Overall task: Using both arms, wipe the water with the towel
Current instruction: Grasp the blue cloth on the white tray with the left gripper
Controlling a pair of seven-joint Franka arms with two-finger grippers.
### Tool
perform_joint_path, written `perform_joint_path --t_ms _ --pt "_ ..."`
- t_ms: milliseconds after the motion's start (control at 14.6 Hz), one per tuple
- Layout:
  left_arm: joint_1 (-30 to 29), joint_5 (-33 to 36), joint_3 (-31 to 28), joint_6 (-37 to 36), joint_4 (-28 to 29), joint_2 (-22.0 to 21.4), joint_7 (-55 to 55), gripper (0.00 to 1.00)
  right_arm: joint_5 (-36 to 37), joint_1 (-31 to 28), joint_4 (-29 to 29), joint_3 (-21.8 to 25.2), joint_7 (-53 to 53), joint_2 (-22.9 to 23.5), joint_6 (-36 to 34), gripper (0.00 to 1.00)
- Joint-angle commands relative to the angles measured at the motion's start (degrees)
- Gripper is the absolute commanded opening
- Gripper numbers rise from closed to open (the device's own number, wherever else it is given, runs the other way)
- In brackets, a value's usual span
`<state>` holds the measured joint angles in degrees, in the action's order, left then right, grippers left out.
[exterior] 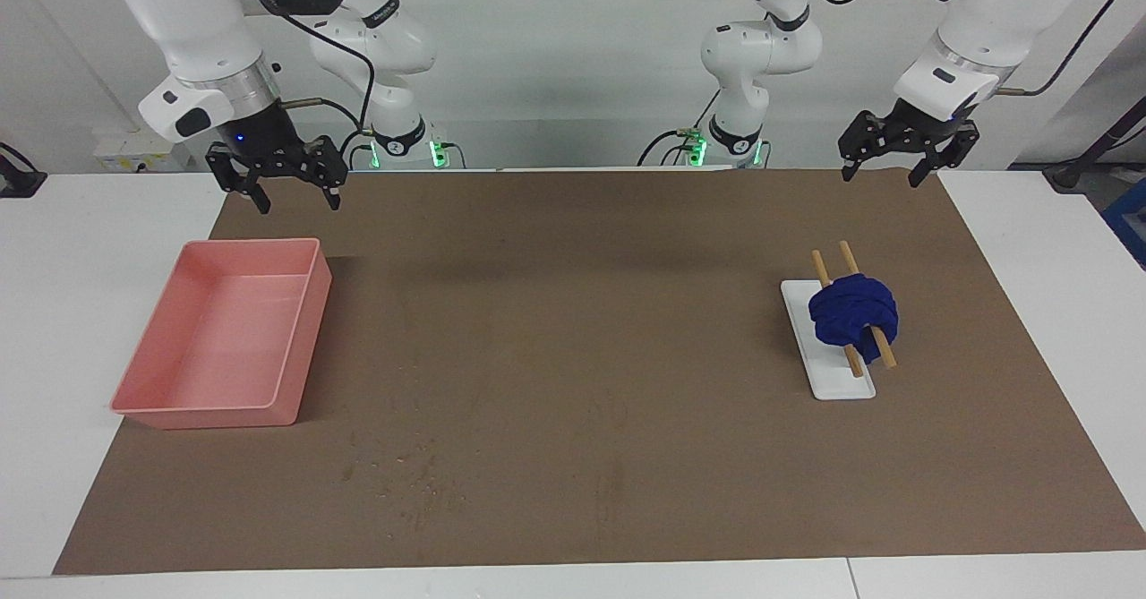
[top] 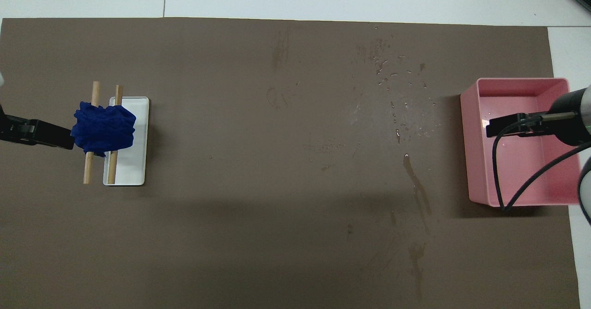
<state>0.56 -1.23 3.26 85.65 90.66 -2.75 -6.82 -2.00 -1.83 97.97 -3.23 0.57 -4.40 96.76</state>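
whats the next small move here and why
Probably lower the left end effector, open and empty, onto the towel, which sits untouched on the rack's sticks. Water drops lie on the mat near the pink tray; the right end effector waits.

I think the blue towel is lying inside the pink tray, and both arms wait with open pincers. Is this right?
Not quite. The towel is not in the pink tray; it hangs on the two wooden sticks of the white rack, at the left arm's end of the table, as the facing view shows. The left pincer and right pincer are indeed open.
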Motion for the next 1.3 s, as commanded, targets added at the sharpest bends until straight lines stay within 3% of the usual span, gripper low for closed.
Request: perform_joint_path --t_ms 0,206,412,960,1235 --pt "0.14 -0.44 -0.45 0.83 0.74 -0.94 -0.39 1.0 0.94 -0.72 0.73 -0.46 -1.45 -0.87 -0.35 1.0" --pt "0.14 -0.35 -0.45 4.59 2.58 -1.29 -0.66 1.0 0.94 -0.72 0.73 -0.46 -1.45 -0.87 -0.44 1.0" --pt "-1.08 0.17 -0.62 16.62 9.77 -2.61 0.49 1.0 0.94 -0.72 0.82 -0.46 -1.45 -0.87 -0.35 1.0" --pt "-2.76 5.18 -0.54 42.03 24.37 3.27 12.97 1.0 0.94 -0.8 0.82 -0.46 -1.63 -1.13 -2.02 1.0" --pt "-2.76 5.71 -0.54 44.77 26.74 4.95 13.67 1.0 0.94 -1.41 0.73 -0.46 -1.71 -1.31 -2.9 1.0"
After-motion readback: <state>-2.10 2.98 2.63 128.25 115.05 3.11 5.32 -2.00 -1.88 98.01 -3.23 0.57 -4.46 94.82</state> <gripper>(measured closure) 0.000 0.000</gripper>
